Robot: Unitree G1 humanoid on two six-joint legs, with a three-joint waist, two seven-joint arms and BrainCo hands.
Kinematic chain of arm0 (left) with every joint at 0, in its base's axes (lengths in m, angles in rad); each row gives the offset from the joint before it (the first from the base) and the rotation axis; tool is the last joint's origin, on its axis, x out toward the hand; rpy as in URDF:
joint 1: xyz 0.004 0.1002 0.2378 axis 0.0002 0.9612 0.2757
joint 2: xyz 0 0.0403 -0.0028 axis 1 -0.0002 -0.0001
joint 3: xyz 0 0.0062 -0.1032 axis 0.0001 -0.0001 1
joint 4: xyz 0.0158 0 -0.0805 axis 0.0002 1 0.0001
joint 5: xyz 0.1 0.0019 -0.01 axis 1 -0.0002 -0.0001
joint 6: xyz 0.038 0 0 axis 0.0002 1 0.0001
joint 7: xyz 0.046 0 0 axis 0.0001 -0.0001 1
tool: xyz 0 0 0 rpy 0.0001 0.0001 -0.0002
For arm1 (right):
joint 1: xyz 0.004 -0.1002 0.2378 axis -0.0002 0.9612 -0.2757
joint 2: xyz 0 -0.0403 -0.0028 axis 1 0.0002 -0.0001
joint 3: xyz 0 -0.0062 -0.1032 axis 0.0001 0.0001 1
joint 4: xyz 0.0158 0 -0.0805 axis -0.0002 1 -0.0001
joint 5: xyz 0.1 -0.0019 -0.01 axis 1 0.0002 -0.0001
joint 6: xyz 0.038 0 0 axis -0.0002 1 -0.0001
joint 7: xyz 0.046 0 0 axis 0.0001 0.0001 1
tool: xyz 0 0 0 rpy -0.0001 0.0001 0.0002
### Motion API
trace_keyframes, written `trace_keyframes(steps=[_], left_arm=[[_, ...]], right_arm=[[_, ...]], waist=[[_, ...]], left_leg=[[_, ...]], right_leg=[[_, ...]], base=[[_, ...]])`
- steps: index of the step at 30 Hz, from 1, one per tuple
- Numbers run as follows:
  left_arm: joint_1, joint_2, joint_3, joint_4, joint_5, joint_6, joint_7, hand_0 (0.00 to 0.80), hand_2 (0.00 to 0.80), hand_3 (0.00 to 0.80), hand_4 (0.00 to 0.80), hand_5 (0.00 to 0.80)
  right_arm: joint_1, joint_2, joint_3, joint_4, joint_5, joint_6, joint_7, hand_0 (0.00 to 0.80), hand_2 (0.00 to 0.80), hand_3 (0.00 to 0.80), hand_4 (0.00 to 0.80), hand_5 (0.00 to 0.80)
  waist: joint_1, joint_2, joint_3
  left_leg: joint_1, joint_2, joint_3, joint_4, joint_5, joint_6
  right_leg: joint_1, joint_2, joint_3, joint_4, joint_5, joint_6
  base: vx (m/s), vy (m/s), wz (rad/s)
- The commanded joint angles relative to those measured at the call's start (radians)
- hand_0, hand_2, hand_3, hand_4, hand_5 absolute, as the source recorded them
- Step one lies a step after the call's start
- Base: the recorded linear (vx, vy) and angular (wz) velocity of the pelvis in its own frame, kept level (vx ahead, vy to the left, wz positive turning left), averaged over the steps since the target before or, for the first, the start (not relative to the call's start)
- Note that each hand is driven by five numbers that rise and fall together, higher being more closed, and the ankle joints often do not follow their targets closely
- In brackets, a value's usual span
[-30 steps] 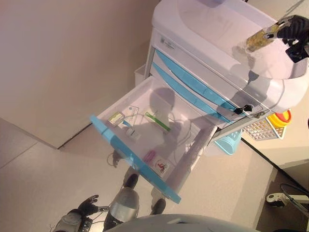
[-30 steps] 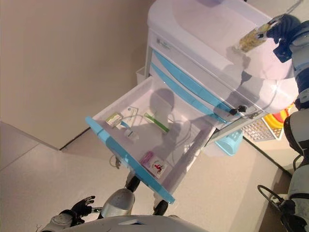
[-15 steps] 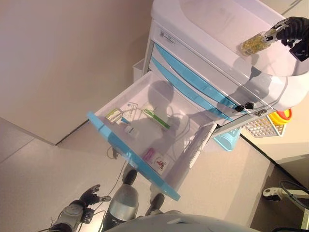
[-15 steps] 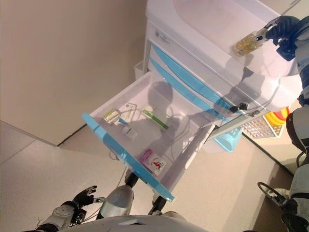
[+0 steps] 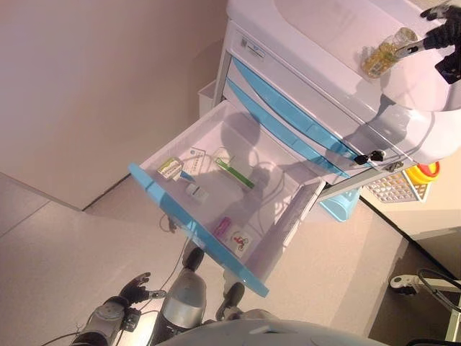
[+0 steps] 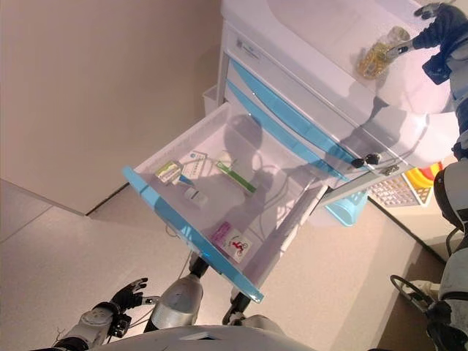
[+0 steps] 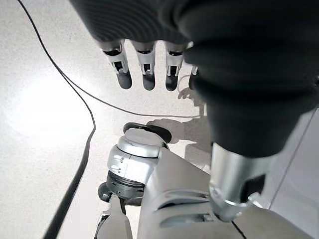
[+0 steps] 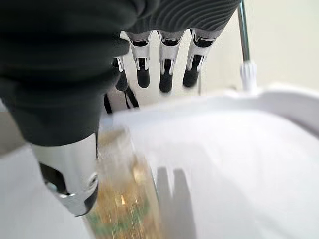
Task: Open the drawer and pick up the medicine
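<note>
A clear bottle of yellow capsules stands on the white cart's top; the right wrist view shows the bottle close beside my thumb. My right hand hovers just beyond it at the far right with its fingers straight, open. The cart's lower blue-fronted drawer is pulled out. Inside lie a green-and-white box, a long green box, a small white box and a pink box. My left hand hangs low over the floor, open, its fingers empty.
Two closed blue drawers sit above the open one, with a key in a lock. A blue bin, a white mesh basket and a yellow container hang at the cart's right side. A beige wall stands left.
My right hand has brought the tilted bottle down onto the cart top, where it now stands upright, and its fingers have straightened off it. The camera has shifted slightly.
</note>
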Motion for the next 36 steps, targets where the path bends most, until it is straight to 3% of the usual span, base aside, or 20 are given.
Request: trace_keyframes(steps=[1,11,15,19,23,26,31,34,35,36], left_arm=[[0.07,0.034,-0.038,0.012,-0.002,-0.038,-0.018,0.0,0.0,0.0,0.0,0.0],[0.07,0.021,-0.055,0.035,0.013,-0.039,-0.026,0.0,0.0,0.0,0.0,0.0],[0.068,0.018,-0.055,0.053,0.025,-0.035,-0.028,0.0,0.0,0.0,0.0,0.0],[0.067,-0.003,-0.059,0.08,0.041,-0.033,-0.024,0.0,0.0,0.0,0.0,0.0],[0.064,-0.028,-0.073,0.098,0.055,-0.025,-0.026,0.0,0.0,0.0,0.0,0.0],[0.055,-0.043,-0.093,0.101,0.056,-0.013,-0.028,0.0,0.0,0.0,0.0,0.0],[0.026,-0.068,-0.108,0.111,0.057,-0.019,-0.032,0.0,0.0,0.0,0.0,0.0],[0.013,-0.072,-0.106,0.11,0.058,-0.016,-0.031,0.0,0.0,0.0,0.0,0.0],[-0.023,-0.085,-0.108,0.106,0.051,-0.008,-0.027,0.0,0.0,0.0,0.0,0.0],[-0.033,-0.089,-0.11,0.104,0.051,-0.007,-0.025,0.0,0.0,0.0,0.0,0.0]], right_arm=[[-0.099,-0.09,0.03,-0.055,0.026,-0.037,-0.167,0.0,0.0,0.0,0.0,0.0],[-0.068,-0.099,0.002,-0.063,0.051,-0.046,-0.231,0.0,0.0,0.0,0.0,0.0],[-0.063,-0.099,-0.035,-0.082,0.227,-0.063,-0.282,0.0,0.0,0.0,0.0,0.0],[0.008,-0.09,-0.193,-0.114,0.463,-0.159,-0.387,0.0,0.0,0.0,0.0,0.0],[0.188,-0.044,-0.417,-0.227,0.635,-0.296,-0.429,0.0,0.0,0.0,0.0,0.0],[0.366,0.006,-0.565,-0.334,0.697,-0.358,-0.397,0.0,0.0,0.0,0.0,0.0],[0.701,0.127,-0.763,-0.551,0.682,-0.397,-0.341,0.0,0.0,0.0,0.0,0.0],[0.774,0.16,-0.792,-0.584,0.667,-0.398,-0.327,0.0,0.0,0.0,0.0,0.0],[0.942,0.256,-0.827,-0.664,0.634,-0.395,-0.305,0.0,0.0,0.0,0.0,0.0],[0.993,0.285,-0.832,-0.679,0.63,-0.384,-0.292,0.0,0.0,0.0,0.0,0.0]], waist=[[0.016,0.018,-0.063],[0.007,0.034,-0.093],[-0.006,0.035,-0.108],[-0.037,0.045,-0.127],[-0.08,0.067,-0.15],[-0.121,0.089,-0.164],[-0.2,0.131,-0.167],[-0.218,0.137,-0.169],[-0.264,0.152,-0.168],[-0.275,0.155,-0.172]], left_leg=[[0.018,-0.005,0.013,0.049,-0.178,0.025],[0.034,-0.005,0.008,0.04,-0.181,0.024],[0.048,0.0,0.018,0.033,-0.183,0.023],[0.066,0.003,0.041,0.038,-0.2,0.027],[0.089,0.004,0.072,0.041,-0.217,0.032],[0.107,0.001,0.095,0.041,-0.227,0.036],[0.133,0.001,0.142,0.048,-0.244,0.046],[0.138,0.001,0.154,0.048,-0.247,0.047],[0.153,0.005,0.181,0.039,-0.25,0.046],[0.155,0.006,0.189,0.034,-0.248,0.045]], right_leg=[[-0.057,-0.035,0.019,0.13,-0.036,0.048],[-0.048,-0.038,0.018,0.125,-0.037,0.053],[-0.045,-0.037,0.022,0.126,-0.037,0.054],[-0.041,-0.038,0.047,0.129,-0.042,0.055],[-0.035,-0.039,0.085,0.133,-0.048,0.054],[-0.036,-0.039,0.121,0.136,-0.05,0.052],[-0.04,-0.036,0.187,0.138,-0.048,0.05],[-0.041,-0.033,0.203,0.135,-0.047,0.05],[-0.039,-0.029,0.228,0.124,-0.043,0.05],[-0.041,-0.027,0.235,0.119,-0.041,0.051]], base=[[0.0,0.0,0.0],[0.0,0.0,0.0],[-0.03,-0.019,-0.01],[-0.062,-0.016,-0.06],[-0.075,-0.003,-0.24],[-0.097,0.014,-0.36],[-0.107,0.021,-0.46],[-0.079,0.002,-0.55],[-0.164,-0.009,-0.35],[-0.158,-0.023,-0.27]])
